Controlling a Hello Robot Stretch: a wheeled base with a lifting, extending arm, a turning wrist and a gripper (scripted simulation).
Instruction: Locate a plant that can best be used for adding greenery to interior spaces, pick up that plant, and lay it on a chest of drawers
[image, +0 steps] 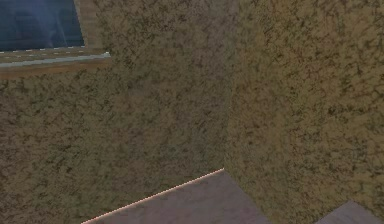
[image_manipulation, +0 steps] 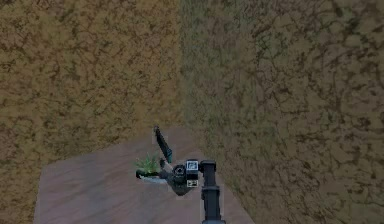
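gripper (image_manipulation: 153, 157) by wall corner, floor (image_manipulation: 90, 190) behind | sm grn blob (image_manipulation: 148, 167) at tip | holding/pincer state: can't tell

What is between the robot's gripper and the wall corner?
Just bare floor lies between the gripper and the wall corner, seen in the arm side view.

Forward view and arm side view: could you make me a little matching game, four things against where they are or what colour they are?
Things:
1. window
2. wall
3. arm
4. small green thing

Descriptions:
A. dark bar at the arm side view's bottom edge
B. by the fingers, over the floor
C. forward view's top left
D. mottled yellow-brown

Pairs: 1-C, 2-D, 3-A, 4-B.
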